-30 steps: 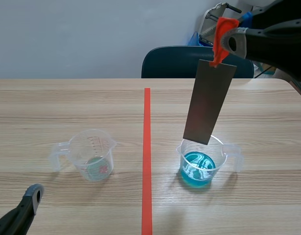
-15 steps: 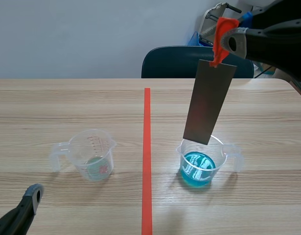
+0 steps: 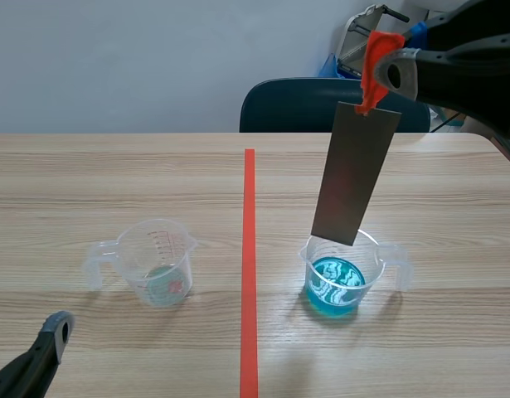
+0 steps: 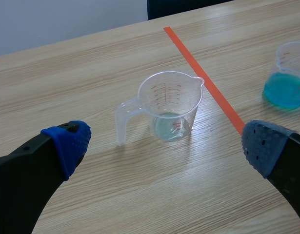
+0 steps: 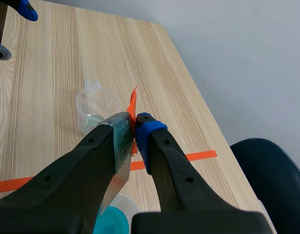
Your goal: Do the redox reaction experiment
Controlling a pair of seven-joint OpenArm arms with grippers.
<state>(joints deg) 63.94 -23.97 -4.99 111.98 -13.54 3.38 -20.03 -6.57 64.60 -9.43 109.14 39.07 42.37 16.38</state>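
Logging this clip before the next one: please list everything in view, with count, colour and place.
metal strip: one, grey with an orange-red tab on top, hanging over the blue-liquid cup
blue-liquid cup: one, clear plastic, right of the tape line
near-empty cup: one, clear plastic with a trace of pale liquid, left of the tape line
tape line: one, orange-red, down the table's middle
table: one, light wood
chair: one, dark blue, behind the table's far edge
left gripper: black with blue pads, open, low, short of the near-empty cup
right gripper: black, raised, shut on the metal strip's tab
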